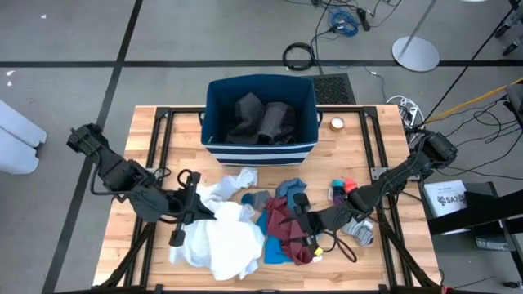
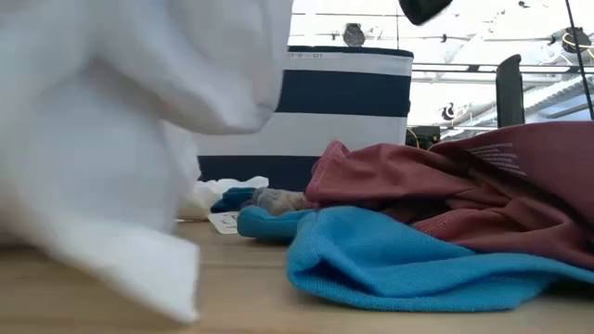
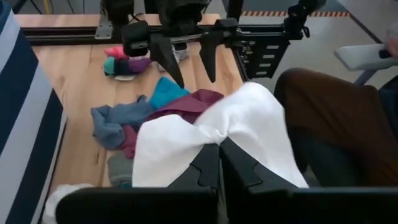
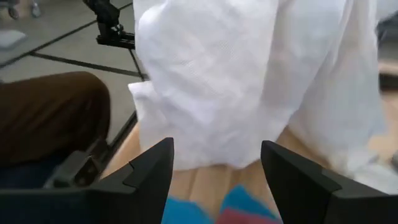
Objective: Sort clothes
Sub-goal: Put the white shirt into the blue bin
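2 dark arms reach in over the wooden slatted table (image 1: 343,145) from either side. The left gripper (image 3: 219,149) has its fingers pinched together on a bunched fold of the large white cloth garment (image 1: 221,237), which hangs over the near left part of the table and is gathered up where it is gripped; in the low view the same white fabric (image 2: 111,139) hangs in front and fills the left half. The right gripper (image 4: 216,163) holds its 2 fingers spread wide with nothing between them, hovering above the maroon shirt (image 1: 282,224), pointing toward the white garment (image 4: 249,74).

The maroon shirt lies near the middle of the table, touching and partly over a bright blue cloth (image 2: 390,264). Just beside it, toward the bin, sits a grey-blue crumpled piece (image 3: 115,121). A small white piece (image 1: 243,179) lies between the white garment and the bin. Near the right arm are small colourful pieces, teal, red and purple (image 1: 343,189), and a grey sock (image 1: 359,232).

1 navy fabric bin with white stripes (image 1: 214,122) stands at the far middle of the table, with dark grey garments (image 1: 261,118) inside.

A person's leg in brown trousers (image 3: 329,118) shows beside the table.
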